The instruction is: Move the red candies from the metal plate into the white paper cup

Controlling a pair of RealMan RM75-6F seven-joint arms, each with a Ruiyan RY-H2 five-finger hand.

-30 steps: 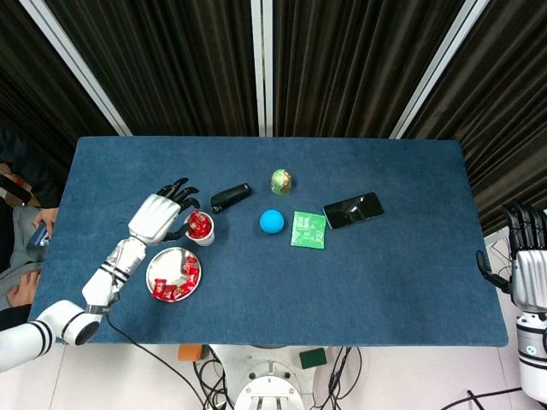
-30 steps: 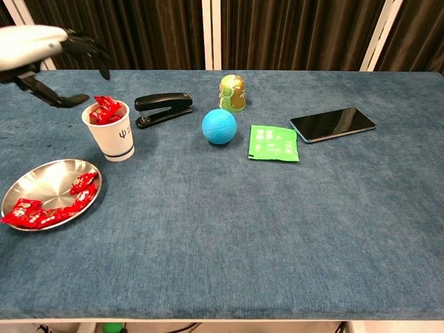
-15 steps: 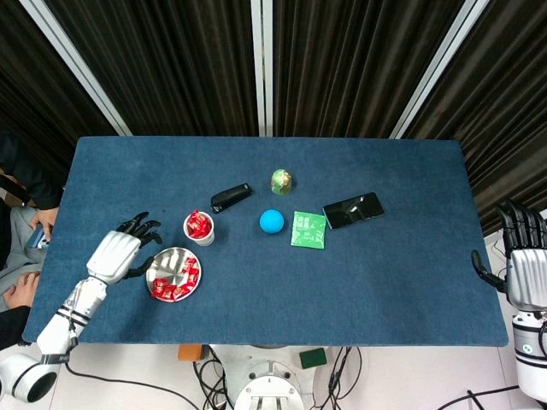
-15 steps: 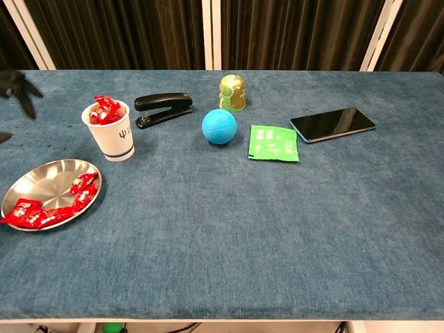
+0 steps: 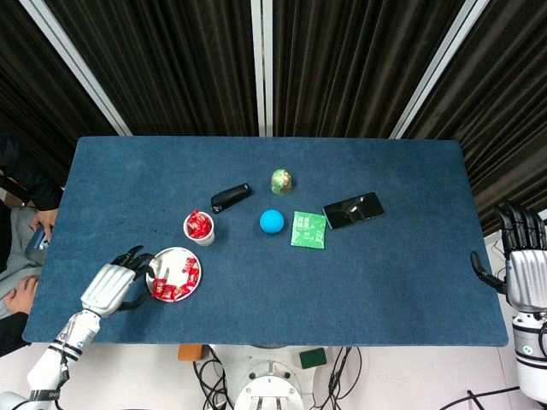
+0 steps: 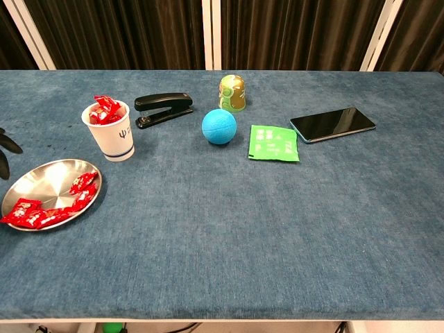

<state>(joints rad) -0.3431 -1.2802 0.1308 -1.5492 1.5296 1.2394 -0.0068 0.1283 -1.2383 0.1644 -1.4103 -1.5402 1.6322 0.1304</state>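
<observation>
A round metal plate [image 5: 161, 264] [image 6: 41, 179] near the table's front left holds several red candies [image 5: 178, 282] [image 6: 50, 207]. Just behind it stands the white paper cup [image 5: 200, 231] [image 6: 115, 137], with red candies [image 5: 199, 224] [image 6: 106, 109] heaped in its mouth. My left hand [image 5: 114, 285] hovers just left of the plate, fingers spread toward its rim, holding nothing; in the chest view only dark fingertips [image 6: 5, 142] show at the left edge. My right hand [image 5: 521, 263] hangs off the table's right side, fingers apart and empty.
Behind the cup lies a black stapler [image 5: 230, 197] [image 6: 162, 109]. A blue ball [image 5: 272, 221] [image 6: 219, 126], a green-gold egg-shaped object [image 5: 282, 180] [image 6: 232, 93], a green packet [image 5: 308, 230] [image 6: 274, 143] and a black phone [image 5: 353, 210] [image 6: 332, 123] sit mid-table.
My left hand has drawn back from above the cup, down past the table's left side, and now sits beside the plate near the front edge. The right hand has barely moved.
</observation>
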